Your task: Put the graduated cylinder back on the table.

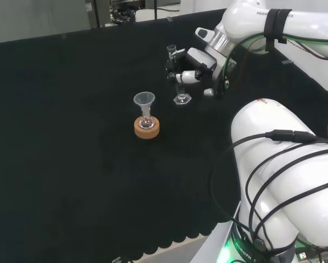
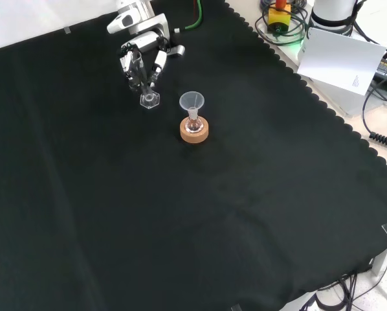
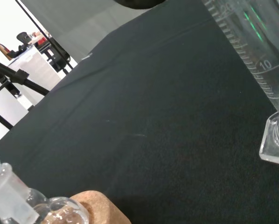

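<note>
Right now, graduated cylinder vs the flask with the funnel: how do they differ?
The graduated cylinder is tall and narrow; the flask is small and round. The hand curls round the cylinder; the flask stands free. The cylinder's foot is above the cloth; the flask sits in a cork ring under a funnel. Both are clear.

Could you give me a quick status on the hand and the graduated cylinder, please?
Hand shut on graduated cylinder. Cylinder upright, base above the cloth. Flask with funnel on cork ring stands apart.
</note>
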`<control>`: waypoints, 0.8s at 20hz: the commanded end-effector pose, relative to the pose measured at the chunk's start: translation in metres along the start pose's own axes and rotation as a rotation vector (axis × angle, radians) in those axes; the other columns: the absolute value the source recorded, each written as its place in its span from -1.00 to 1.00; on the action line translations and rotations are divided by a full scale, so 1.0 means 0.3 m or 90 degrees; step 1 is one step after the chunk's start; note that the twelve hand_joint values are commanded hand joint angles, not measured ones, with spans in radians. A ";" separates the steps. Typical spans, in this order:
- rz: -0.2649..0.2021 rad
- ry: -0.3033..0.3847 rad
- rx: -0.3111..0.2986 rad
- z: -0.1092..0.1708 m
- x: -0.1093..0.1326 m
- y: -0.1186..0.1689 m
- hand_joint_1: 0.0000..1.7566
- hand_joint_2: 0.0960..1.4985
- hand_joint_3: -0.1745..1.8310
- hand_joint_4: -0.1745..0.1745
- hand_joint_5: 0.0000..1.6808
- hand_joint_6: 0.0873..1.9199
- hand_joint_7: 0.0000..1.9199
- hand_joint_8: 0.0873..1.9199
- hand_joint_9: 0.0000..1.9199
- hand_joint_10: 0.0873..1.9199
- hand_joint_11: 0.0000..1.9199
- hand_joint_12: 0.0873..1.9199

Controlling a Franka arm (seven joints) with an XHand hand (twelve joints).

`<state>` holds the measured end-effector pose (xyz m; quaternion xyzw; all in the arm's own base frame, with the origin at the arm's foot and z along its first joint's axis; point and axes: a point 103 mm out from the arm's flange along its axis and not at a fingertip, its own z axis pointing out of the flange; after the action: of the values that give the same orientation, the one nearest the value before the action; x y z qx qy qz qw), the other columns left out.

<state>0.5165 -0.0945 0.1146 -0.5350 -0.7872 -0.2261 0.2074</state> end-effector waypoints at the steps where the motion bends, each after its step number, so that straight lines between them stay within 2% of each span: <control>1: -0.007 0.010 -0.021 0.035 -0.013 0.006 0.27 0.44 -0.83 -0.26 0.20 -0.03 0.38 -0.82 0.60 -1.00 0.45 -0.39; 16: -0.008 0.005 -0.060 0.071 -0.028 -0.010 0.27 0.45 -0.83 -0.27 0.20 -0.02 0.37 -0.83 0.58 -1.00 0.44 -0.38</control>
<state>0.5174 -0.0893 0.0966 -0.5364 -0.7802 -0.2592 0.1906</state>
